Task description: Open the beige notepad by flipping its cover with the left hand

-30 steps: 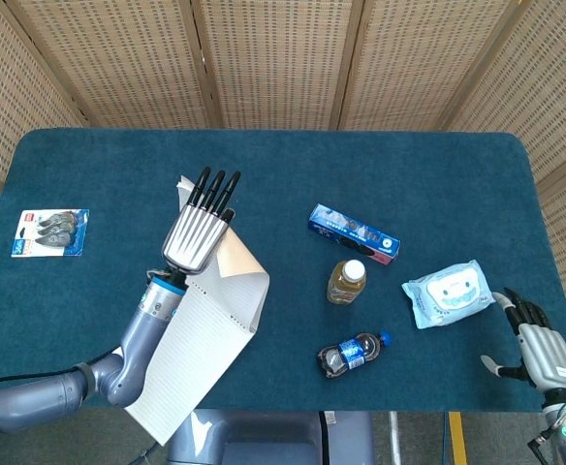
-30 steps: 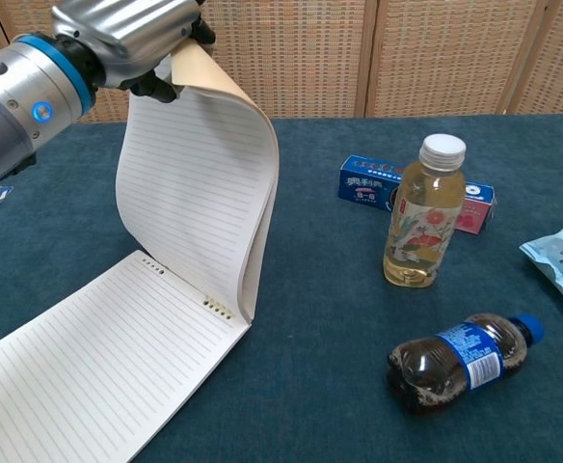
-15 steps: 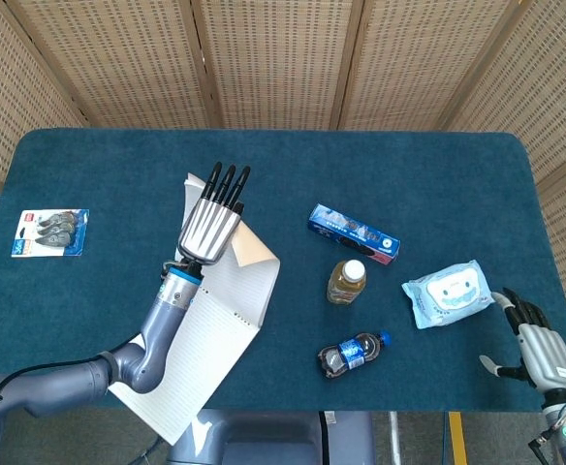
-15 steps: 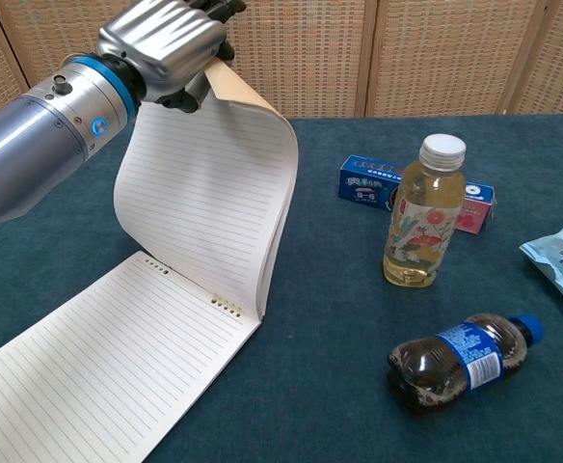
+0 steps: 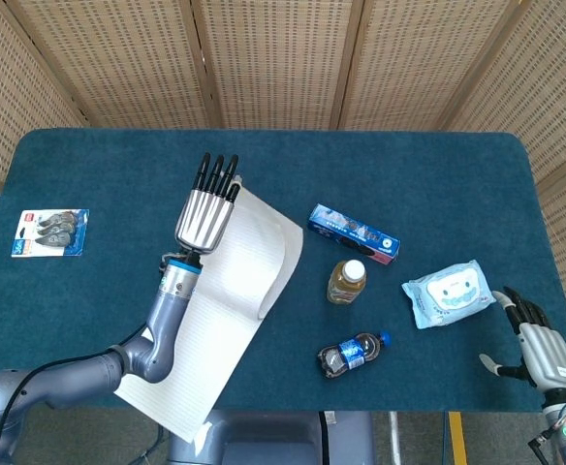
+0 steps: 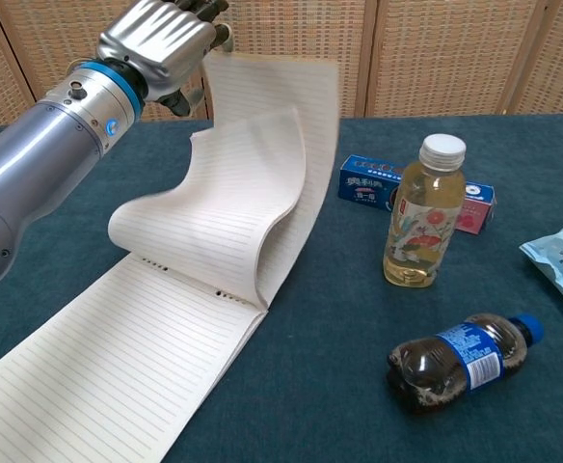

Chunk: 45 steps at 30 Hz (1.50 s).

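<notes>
The beige notepad (image 5: 201, 339) lies open on the blue table, its lined page (image 6: 98, 371) facing up near the front left. Its flipped cover (image 5: 264, 237) stands behind the binding and leans toward the far side, tall in the chest view (image 6: 296, 106). A loose lined sheet (image 6: 214, 222) curls down in front of it. My left hand (image 5: 205, 208) is at the cover's far left corner, fingers stretched out over it; in the chest view the left hand (image 6: 156, 48) has opened and let go of that corner. My right hand (image 5: 545, 354) hovers above the table's near right edge, fingers apart, holding nothing.
A blue box (image 5: 354, 233) lies right of the notepad. Beside it stand an upright yellow drink bottle (image 5: 346, 281) and a dark bottle (image 5: 353, 353) on its side. A wipes pack (image 5: 448, 293) sits at the right and a blister pack (image 5: 51, 232) at the far left.
The left hand has carried the cover farther back and over the binding. The cover now leans away, and one lined sheet has dropped into a curl. The right hand has not moved.
</notes>
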Each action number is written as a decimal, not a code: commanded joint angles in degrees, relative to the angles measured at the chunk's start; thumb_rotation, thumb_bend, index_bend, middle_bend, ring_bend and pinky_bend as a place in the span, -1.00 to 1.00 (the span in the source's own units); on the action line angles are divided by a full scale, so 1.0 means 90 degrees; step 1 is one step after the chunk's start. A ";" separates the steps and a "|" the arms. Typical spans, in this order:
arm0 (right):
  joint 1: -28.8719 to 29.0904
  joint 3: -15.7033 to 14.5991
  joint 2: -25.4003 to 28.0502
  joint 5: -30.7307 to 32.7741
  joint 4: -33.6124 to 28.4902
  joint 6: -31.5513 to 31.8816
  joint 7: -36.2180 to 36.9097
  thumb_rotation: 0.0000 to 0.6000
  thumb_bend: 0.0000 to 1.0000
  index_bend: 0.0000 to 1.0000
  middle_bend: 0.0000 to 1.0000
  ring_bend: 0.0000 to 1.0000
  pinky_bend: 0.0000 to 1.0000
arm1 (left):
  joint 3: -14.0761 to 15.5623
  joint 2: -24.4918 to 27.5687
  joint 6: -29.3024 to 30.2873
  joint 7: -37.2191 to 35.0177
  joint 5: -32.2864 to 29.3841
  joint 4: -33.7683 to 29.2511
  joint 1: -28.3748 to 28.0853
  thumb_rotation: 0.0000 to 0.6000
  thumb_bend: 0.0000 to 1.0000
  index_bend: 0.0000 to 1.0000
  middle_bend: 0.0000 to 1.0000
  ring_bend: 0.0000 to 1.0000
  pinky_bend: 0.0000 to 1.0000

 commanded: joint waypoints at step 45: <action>0.0017 -0.0036 0.0038 0.0024 -0.0018 -0.0063 -0.0088 1.00 -0.48 -1.00 -1.00 -1.00 -1.00 | 0.1411 0.1622 0.1124 -0.0828 0.0368 -0.2803 0.1535 1.00 -0.75 -0.87 -1.00 -1.00 -1.00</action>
